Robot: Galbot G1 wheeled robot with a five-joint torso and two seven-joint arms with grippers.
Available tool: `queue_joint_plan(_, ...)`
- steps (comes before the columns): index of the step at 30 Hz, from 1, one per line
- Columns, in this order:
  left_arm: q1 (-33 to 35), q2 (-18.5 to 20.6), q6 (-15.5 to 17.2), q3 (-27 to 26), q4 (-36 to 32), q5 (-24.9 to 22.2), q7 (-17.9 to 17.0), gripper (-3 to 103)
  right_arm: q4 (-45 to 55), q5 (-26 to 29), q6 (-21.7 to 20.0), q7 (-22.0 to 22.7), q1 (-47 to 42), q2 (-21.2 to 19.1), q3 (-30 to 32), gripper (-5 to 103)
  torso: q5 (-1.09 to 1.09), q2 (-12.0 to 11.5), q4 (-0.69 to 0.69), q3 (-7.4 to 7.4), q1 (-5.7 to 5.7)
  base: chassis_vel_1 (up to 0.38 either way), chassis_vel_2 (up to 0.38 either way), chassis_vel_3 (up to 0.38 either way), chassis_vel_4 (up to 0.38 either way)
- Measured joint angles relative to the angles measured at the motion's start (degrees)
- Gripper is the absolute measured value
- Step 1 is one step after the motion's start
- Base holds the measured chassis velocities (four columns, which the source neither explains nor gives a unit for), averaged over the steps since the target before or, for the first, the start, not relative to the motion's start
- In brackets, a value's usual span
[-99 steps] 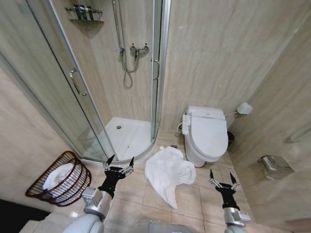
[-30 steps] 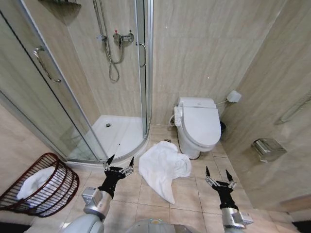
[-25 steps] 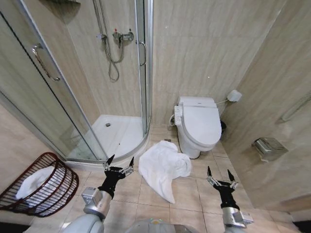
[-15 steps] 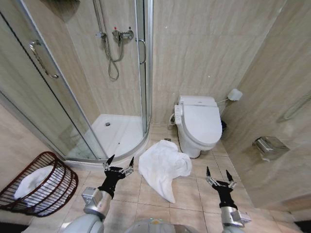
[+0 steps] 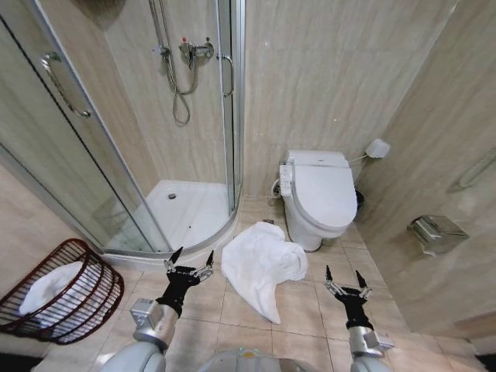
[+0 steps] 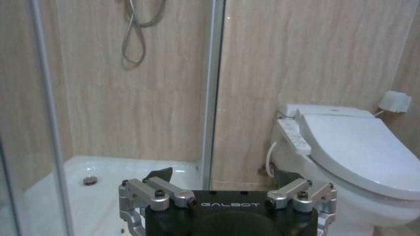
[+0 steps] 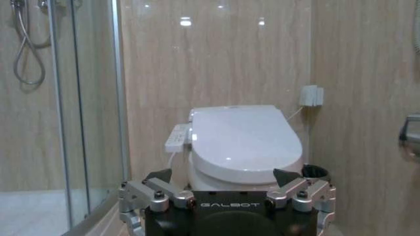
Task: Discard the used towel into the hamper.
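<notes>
Left gripper [image 5: 189,263], right gripper [image 5: 342,280] — both agape

Cam view shifts since ~3s ago: it swings right and tilts, so the hamper [image 5: 62,291] now sits lower, nearer the left edge, and the shower shelf drops out of frame. That's camera motion, not the objects. Right gripper [image 5: 345,280] sits a bit further left vs 1s back, fingers spread same as before.
</notes>
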Motion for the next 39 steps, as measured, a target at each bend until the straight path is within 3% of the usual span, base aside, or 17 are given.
queue_joint_plan(39,0.00,0.00,0.00,0.00,0.00,0.00,0.00,100,-4.22,0.89,3.14,0.14,0.40,-0.73,0.88,100,0.00,-8.66,0.00,-5.11,-3.53,0.006,0.008,0.008,0.008)
